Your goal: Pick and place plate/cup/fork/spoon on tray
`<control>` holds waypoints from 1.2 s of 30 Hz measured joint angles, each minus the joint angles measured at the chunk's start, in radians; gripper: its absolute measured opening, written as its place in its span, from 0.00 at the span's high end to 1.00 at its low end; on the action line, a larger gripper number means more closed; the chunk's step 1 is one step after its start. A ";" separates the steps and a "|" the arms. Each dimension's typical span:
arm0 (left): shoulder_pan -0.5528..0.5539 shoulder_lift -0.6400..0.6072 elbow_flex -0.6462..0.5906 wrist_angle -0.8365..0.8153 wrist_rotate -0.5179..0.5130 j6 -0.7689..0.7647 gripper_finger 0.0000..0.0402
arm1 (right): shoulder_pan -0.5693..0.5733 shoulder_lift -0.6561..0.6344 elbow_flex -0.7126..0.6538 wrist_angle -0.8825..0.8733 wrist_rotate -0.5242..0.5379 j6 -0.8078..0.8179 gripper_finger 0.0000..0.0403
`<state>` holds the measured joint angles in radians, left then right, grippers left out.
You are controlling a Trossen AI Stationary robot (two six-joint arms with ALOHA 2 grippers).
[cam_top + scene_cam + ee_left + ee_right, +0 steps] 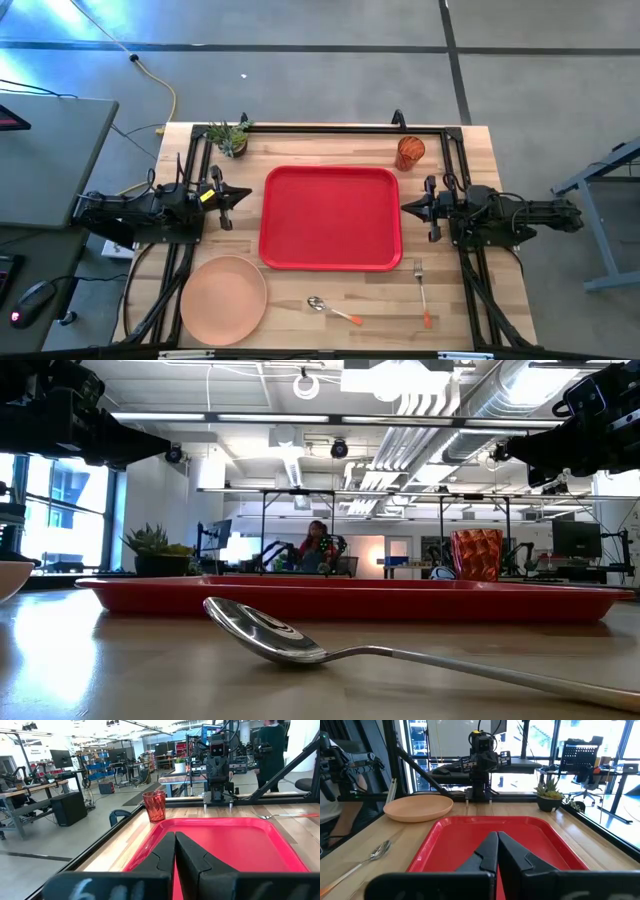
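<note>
The red tray [331,218] lies at the table's middle, bare. The peach-pink plate [223,298] rests flat at the near left. The spoon [333,310] lies near the front edge below the tray. The fork [421,291] lies at the tray's near right. The orange-red cup [410,152] stands upright off the tray's far right corner. My left gripper [243,195] is shut and empty, level beside the tray's left rim. My right gripper [407,208] is shut and empty, level beside the tray's right rim. Both point at the tray [240,840] [485,835].
A small green potted plant [230,137] stands at the far left corner. A black frame rail [330,129] runs along the table's far edge and down both sides. People show in the room beyond the table.
</note>
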<state>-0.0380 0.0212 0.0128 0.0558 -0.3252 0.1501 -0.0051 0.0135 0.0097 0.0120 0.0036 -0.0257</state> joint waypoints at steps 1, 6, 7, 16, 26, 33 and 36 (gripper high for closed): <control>0.000 0.000 0.000 0.000 0.000 0.000 0.99 | 0.000 0.000 0.000 0.000 0.000 0.000 1.00; 0.000 0.000 0.000 0.000 0.000 0.000 0.99 | 0.000 0.000 0.000 0.000 0.000 0.000 1.00; 0.000 0.000 0.000 0.000 0.000 0.000 0.99 | 0.000 0.000 0.000 0.000 0.000 0.000 1.00; 0.000 0.000 0.000 0.000 0.000 0.000 0.99 | 0.000 0.000 0.000 0.000 0.000 0.000 1.00; 0.000 0.000 0.000 0.000 0.000 0.000 0.99 | 0.000 0.000 0.000 0.000 0.000 0.000 1.00; 0.000 0.000 0.008 0.009 0.000 0.052 0.99 | 0.000 0.000 0.000 0.000 0.000 0.000 1.00; 0.000 0.000 0.008 0.008 -0.001 0.054 0.99 | 0.000 0.000 0.000 0.000 0.000 0.000 1.00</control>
<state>-0.0380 0.0215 0.0204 0.0638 -0.3259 0.2037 -0.0051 0.0136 0.0097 0.0120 0.0036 -0.0257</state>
